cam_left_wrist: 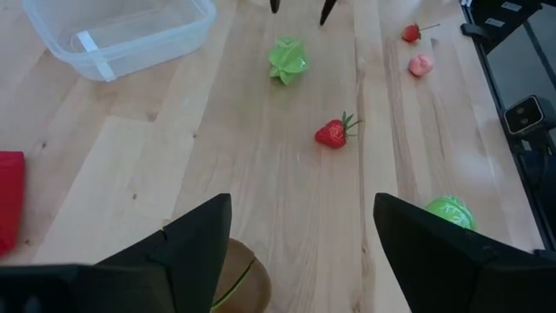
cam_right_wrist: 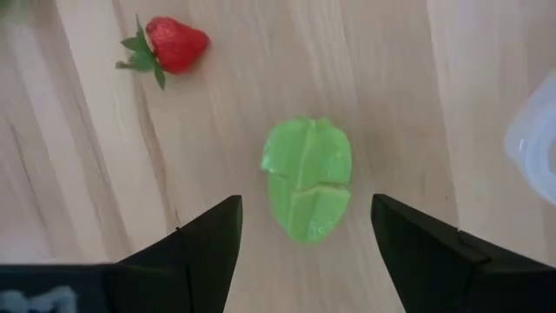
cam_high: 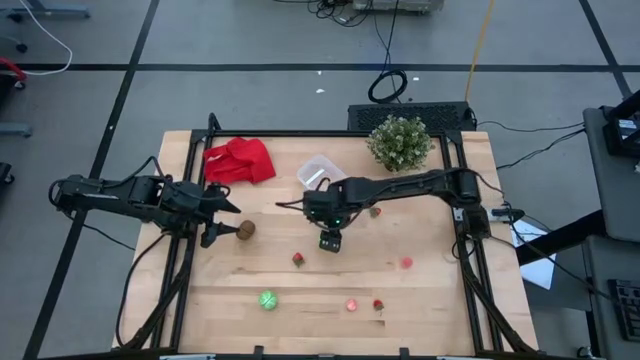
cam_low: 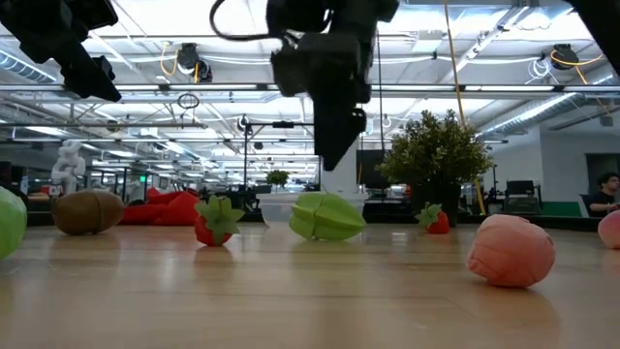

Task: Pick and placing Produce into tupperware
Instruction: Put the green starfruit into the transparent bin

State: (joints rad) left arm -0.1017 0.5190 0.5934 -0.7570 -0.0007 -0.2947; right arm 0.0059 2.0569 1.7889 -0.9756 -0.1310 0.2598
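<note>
The container [cam_high: 318, 171] sits near the counter's [cam_high: 430, 310] far edge, between the cloth [cam_high: 240, 160] toward the far left corner and the plant [cam_high: 399, 142] toward the far right. The kiwi [cam_high: 246, 229] lies near the left edge. Strawberries [cam_high: 298, 259] and other small pieces are scattered toward the near edge.

A pale wooden table [cam_high: 430, 300] with light grain carries small toys: a bright green ridged piece [cam_right_wrist: 307, 178], a red strawberry [cam_right_wrist: 174, 43] with green leaves, a brown kiwi [cam_low: 87, 210], and a pink rounded fruit [cam_low: 511, 250]. A clear tupperware [cam_left_wrist: 122, 35], a red cloth [cam_high: 240, 160] and a bushy green plant [cam_high: 400, 142] sit nearby. Both arms are black.
</note>
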